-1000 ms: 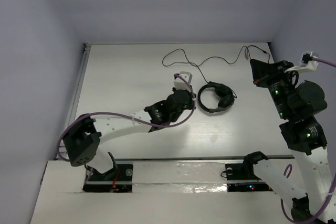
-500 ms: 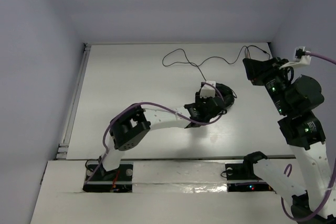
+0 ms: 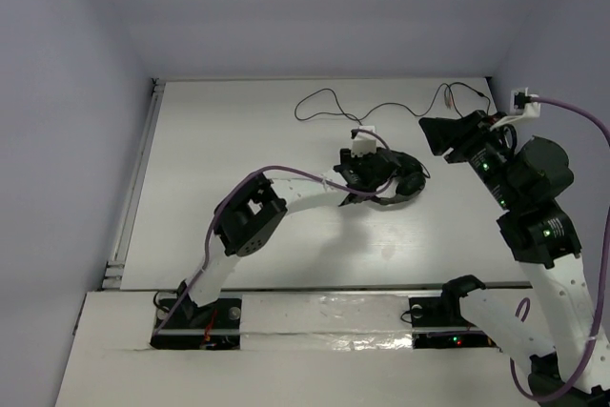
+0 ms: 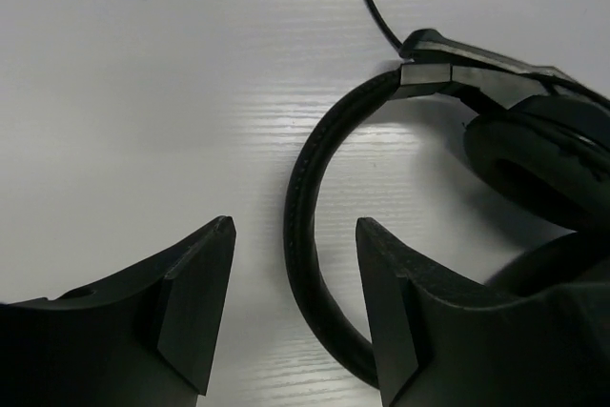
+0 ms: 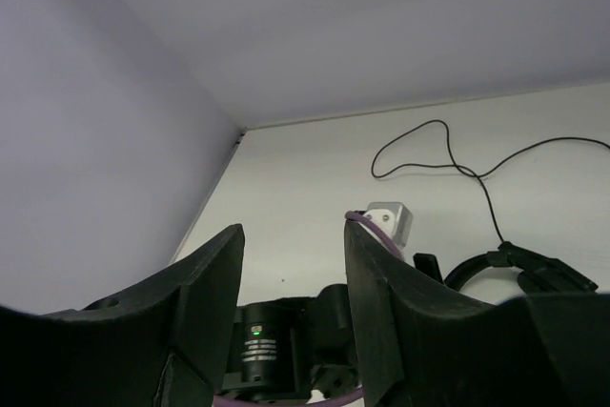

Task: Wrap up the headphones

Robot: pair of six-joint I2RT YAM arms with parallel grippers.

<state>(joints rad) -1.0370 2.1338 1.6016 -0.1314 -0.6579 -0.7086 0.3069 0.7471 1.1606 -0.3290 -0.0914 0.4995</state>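
Left pincer parted, empty, over the headphones' headband on the counter; right pincer parted, holding nothing

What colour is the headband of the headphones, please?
Black; the headband shows best in the left wrist view.

Robot lab, white table, bare lavender walls

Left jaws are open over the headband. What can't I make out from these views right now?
- Top view: the left gripper covers part of the headband.
- Left wrist view: one earcup is cut by the right edge; the other is mostly behind the gripper's finger.
- Top view: the plug end of the cable, near the right gripper, is too small to make out.
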